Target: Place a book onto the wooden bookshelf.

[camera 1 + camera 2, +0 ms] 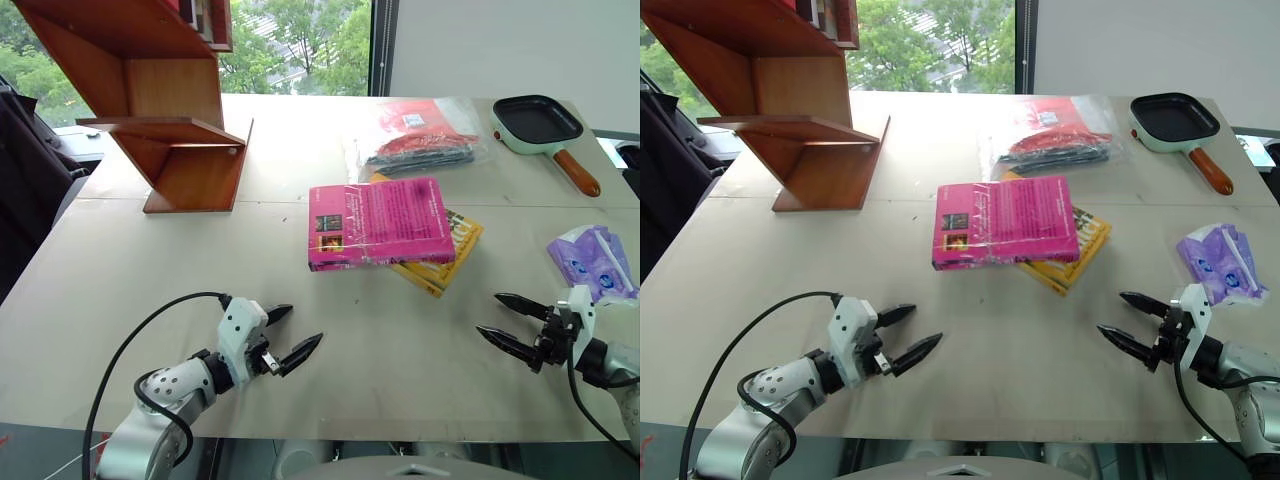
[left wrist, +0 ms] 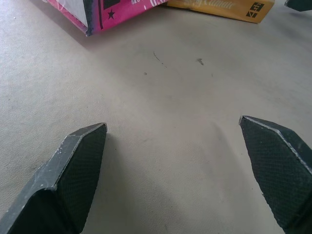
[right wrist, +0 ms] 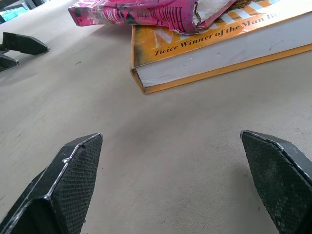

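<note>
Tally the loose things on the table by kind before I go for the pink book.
Books: 2, the pink book lying on the yellow book
Plastic bags: 2, clear bag of red and dark items, purple packet
Pans: 1, frying pan
Shelf units: 1, wooden bookshelf
Total: 6

The one line I can actually read is on the yellow book (image 3: 204, 53) lying under the book (image 1: 380, 222) in the middle of the surface: along the near edge of its cover, in black script, it says "Twice Winner of the Man", and the rest is cut off. Larger pale letters above that line are covered by the pink one. The pink cover carries dark print and a small black star (image 2: 111, 14) by its corner, but none of the wording is legible. A white label (image 1: 412, 121) on the bagged red item farther back is too small to read.
</note>
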